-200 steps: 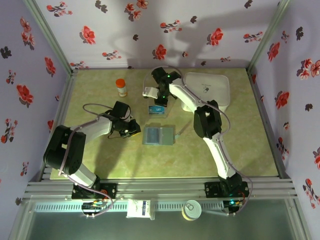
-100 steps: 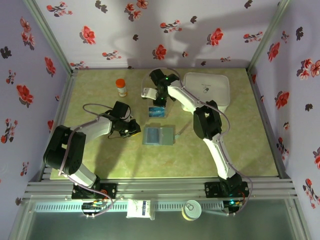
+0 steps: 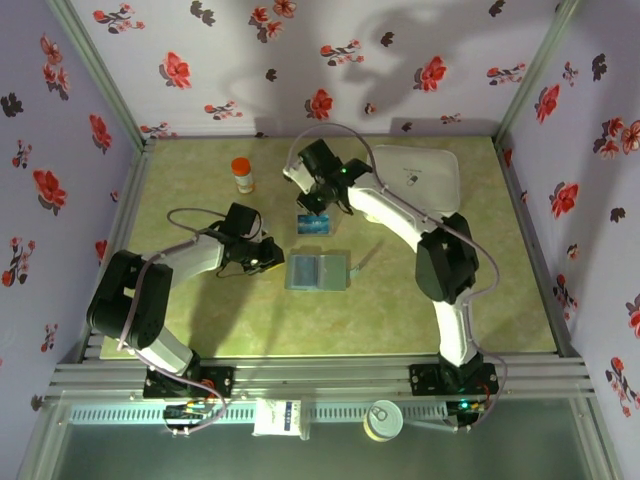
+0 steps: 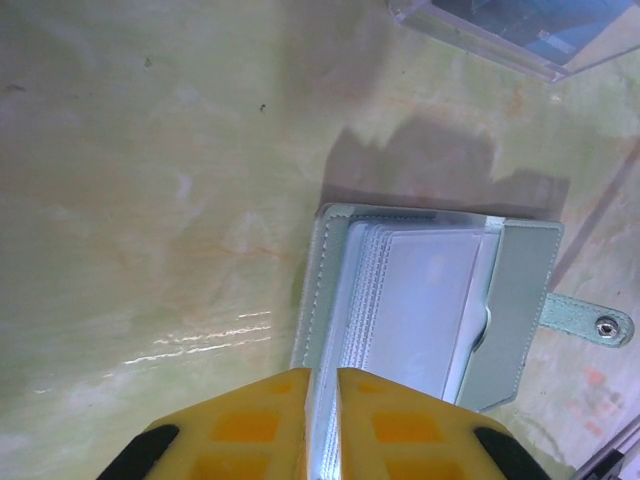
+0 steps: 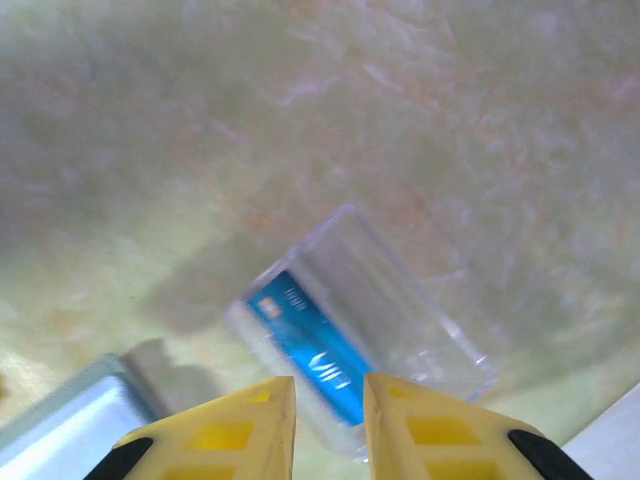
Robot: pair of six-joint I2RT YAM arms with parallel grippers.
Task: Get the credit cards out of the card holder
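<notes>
Clamps the left fingers [image 4: 290, 410] on the left edge of the card holder [image 3: 318, 272] at mid-bench, with only a thin sliver of cover and sleeve showing between them. Leaves it lying open and flat, long axis running left to right across the bench [image 3: 380, 320], clear sleeves [image 4: 420, 300] facing up, snap strap [image 4: 590, 322] sticking out on the right. Cannot tell whether those pale sleeves are loaded or bare.

Hovers the right fingers [image 5: 262, 420] parted and empty above the clear tray [image 5: 420, 310], which sits just beyond the holder as seen from the bases, one blue credit card [image 5: 310, 350] lying inside it. Probably calls for the right fingers next: a short draw back toward the bases, then in from the holder's free right side, the left arm being nearer but already busy pinning.

Reads something like "VIP" in white on the blue card; smaller print too blurred to make out.
</notes>
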